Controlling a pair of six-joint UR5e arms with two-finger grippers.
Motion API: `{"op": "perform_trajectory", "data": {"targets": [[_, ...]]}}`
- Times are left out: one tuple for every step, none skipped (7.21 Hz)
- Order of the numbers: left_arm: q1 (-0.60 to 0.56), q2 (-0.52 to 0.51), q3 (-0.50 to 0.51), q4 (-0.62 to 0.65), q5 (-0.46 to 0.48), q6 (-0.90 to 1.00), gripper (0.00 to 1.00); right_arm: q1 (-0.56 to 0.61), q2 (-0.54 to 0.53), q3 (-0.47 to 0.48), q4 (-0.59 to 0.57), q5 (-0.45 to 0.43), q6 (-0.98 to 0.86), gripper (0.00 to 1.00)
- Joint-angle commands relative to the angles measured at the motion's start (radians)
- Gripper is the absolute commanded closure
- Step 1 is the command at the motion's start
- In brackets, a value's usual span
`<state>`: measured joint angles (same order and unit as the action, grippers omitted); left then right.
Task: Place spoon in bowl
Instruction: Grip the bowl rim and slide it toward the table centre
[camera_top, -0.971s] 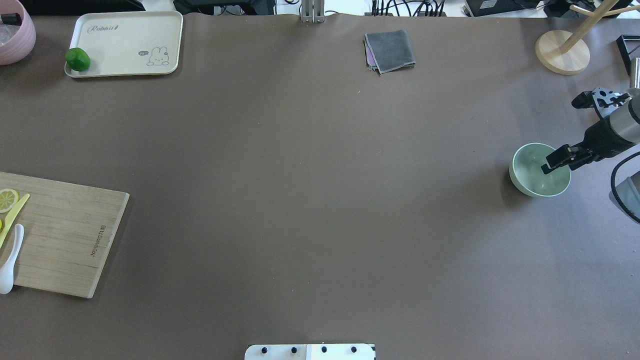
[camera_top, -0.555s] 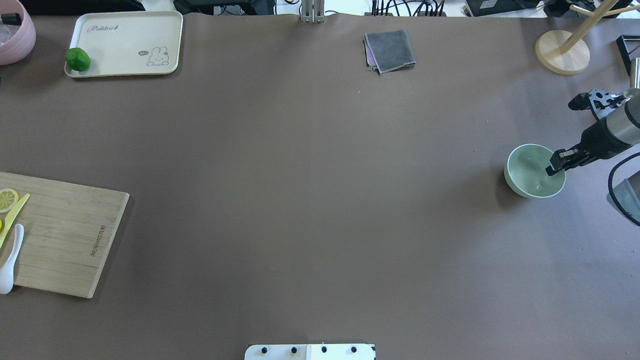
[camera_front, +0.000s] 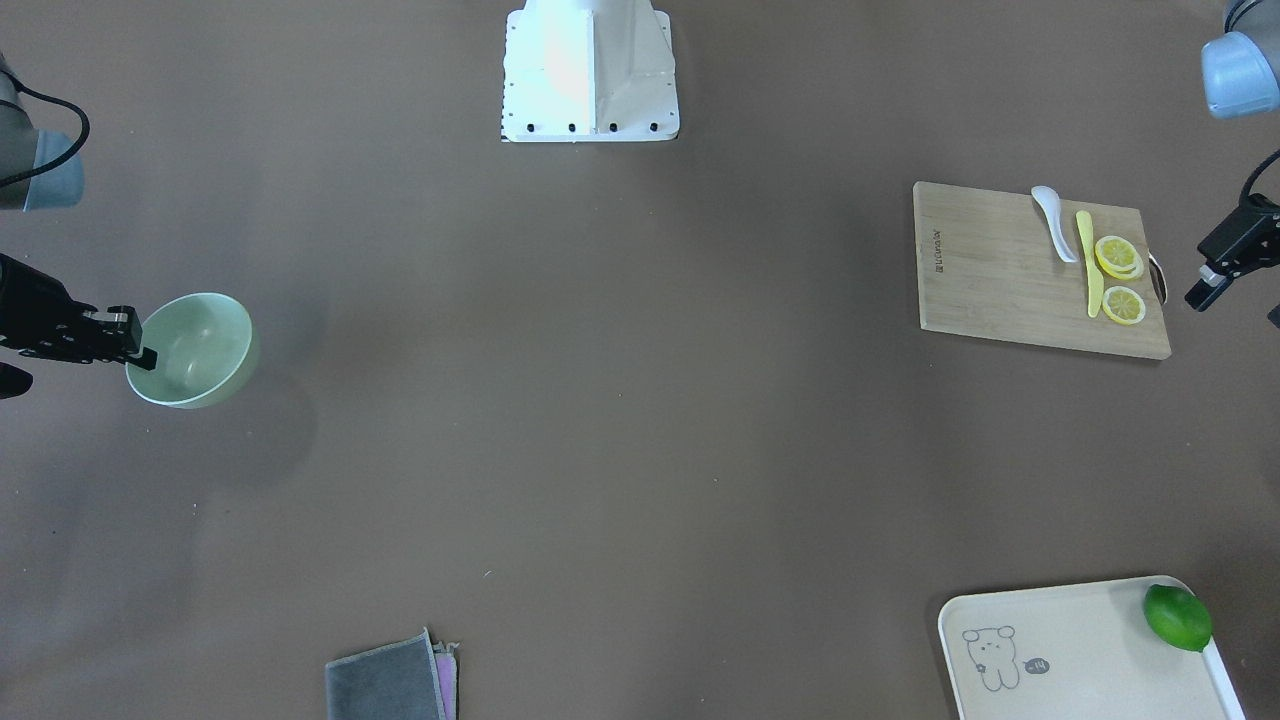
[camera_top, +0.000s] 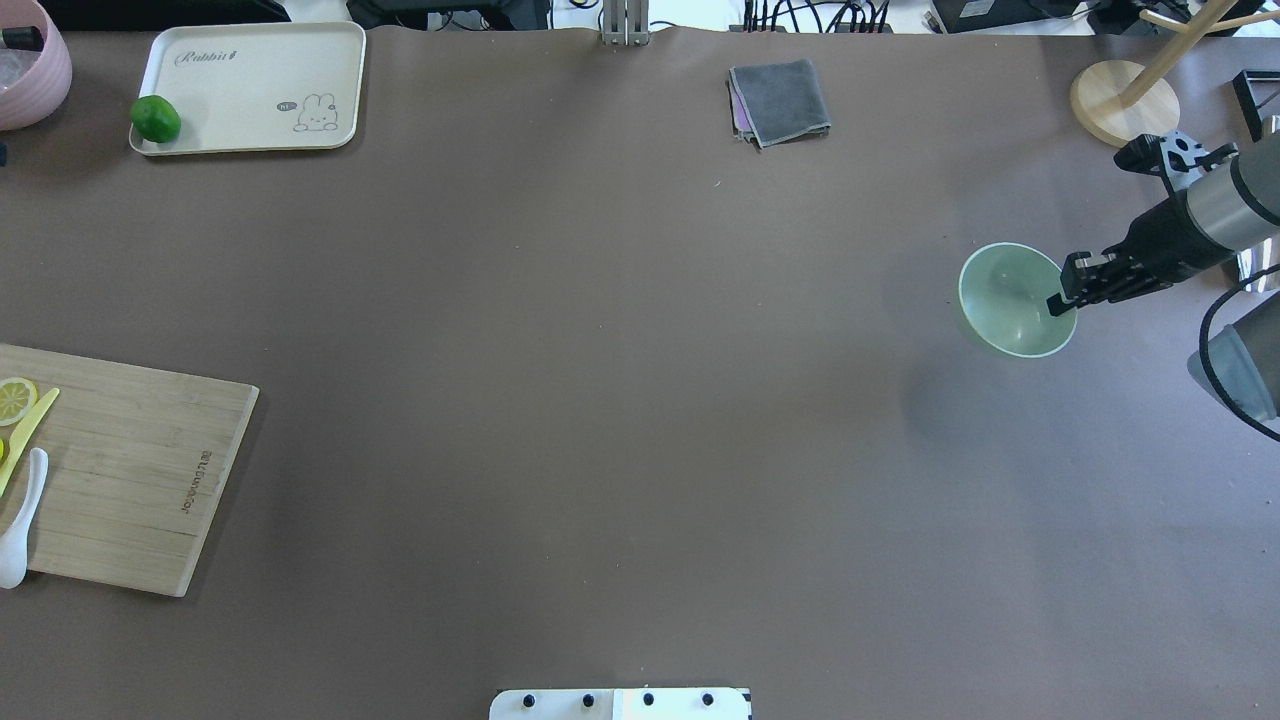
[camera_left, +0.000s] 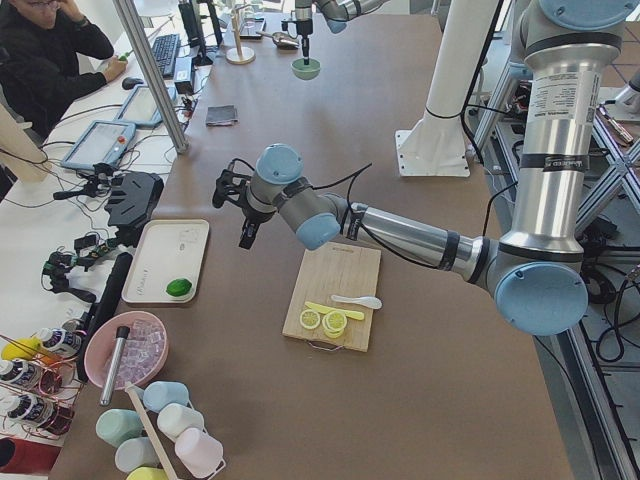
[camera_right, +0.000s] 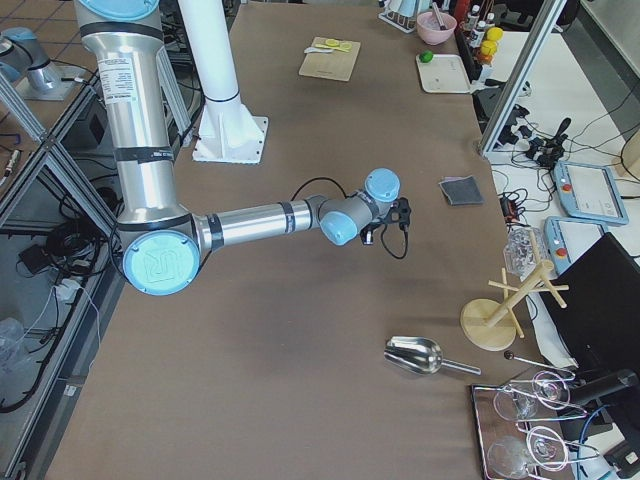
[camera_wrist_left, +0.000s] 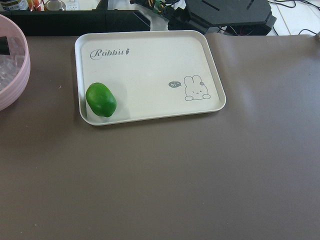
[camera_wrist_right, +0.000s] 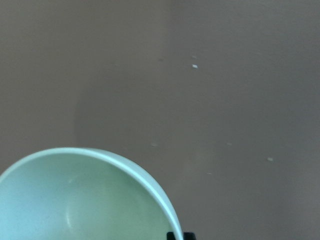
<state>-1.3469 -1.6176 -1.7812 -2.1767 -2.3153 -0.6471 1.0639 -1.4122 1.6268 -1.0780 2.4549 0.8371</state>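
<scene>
Brown table (camera_top: 600, 400) below, bowl (camera_top: 1000, 300) rim in right pincer (camera_top: 1061, 303).

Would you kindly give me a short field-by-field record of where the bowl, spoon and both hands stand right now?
bowl: held clear of the table, tilted, empty
right hand: shut on the bowl's rim
spoon: lying on the cutting board, beside the yellow knife
left hand: above the table past the board, apart from the spoon; open
task: spoon not yet in bowl

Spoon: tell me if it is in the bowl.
No, the spoon lies on the cutting board, across the table from the bowl.
</scene>
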Motion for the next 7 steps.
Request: {"op": "perform_trajectory", "data": {"targets": [[0.000,0.001,0.006,0.000,0.001,0.001,0.02,-0.144,0.166,0.065,-0.008,-0.122,0.280,1.00],[0.000,0.005,0.014,-0.003,0.005,0.006,0.02,-0.262,0.249,0.058,-0.016,-0.243,0.375,1.00],[0.002,0.011,0.031,-0.029,0.008,0.012,0.02,-0.351,0.298,0.051,-0.019,-0.332,0.425,1.00],[0.002,0.012,0.067,-0.094,0.010,0.006,0.02,-0.416,0.336,0.048,-0.045,-0.394,0.459,1.00],[0.002,0.013,0.100,-0.162,0.010,0.003,0.02,-0.473,0.407,0.025,-0.086,-0.442,0.515,1.00],[0.006,0.013,0.106,-0.173,0.010,-0.025,0.02,-0.511,0.473,-0.026,-0.100,-0.492,0.546,1.00],[0.020,0.012,0.105,-0.172,0.010,-0.031,0.02,-0.527,0.502,-0.071,-0.097,-0.514,0.551,1.00]]}}
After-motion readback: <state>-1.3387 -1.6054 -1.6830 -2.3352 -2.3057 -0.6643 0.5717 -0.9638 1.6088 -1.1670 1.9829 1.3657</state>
